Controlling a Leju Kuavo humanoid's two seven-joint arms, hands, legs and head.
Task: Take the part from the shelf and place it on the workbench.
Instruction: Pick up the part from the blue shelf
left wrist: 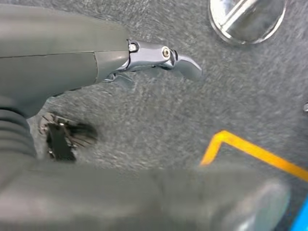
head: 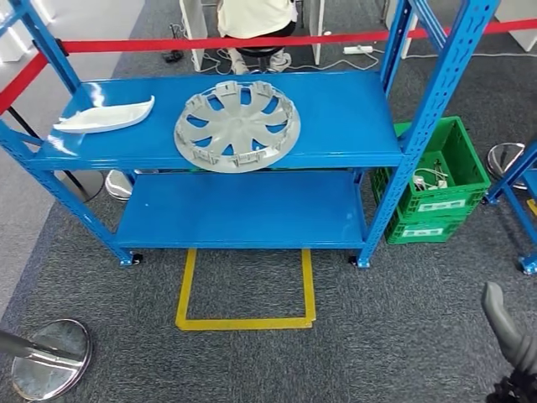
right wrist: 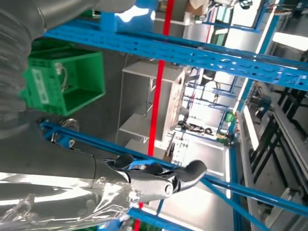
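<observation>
— Where's the hubcap point(head: 237, 126)?
— Lying flat on the top board of the blue shelf point(head: 341, 117), near the front edge, well ahead of both sets of fingers. Just beside it, toward the left end, a white curved trim piece point(head: 104, 116).

— And the left hand point(left wrist: 109, 62)?
— Hanging over grey carpet point(left wrist: 163, 120), fingers point(left wrist: 165, 55) stretched out straight, holding nothing. Beyond the fingertips, a chrome stand base point(left wrist: 247, 19) and a yellow floor line point(left wrist: 254, 150).

— Right hand point(right wrist: 152, 180)?
— Low at the right corner in the head view, far from the hubcap. Fingers point(right wrist: 188, 172) extended, gripping nothing. Past them, blue shelf beams, a red barrier tape point(right wrist: 159, 82) and a green crate point(right wrist: 69, 82).

— Anything else?
— Seated person point(head: 257, 21) behind the shelf.
</observation>
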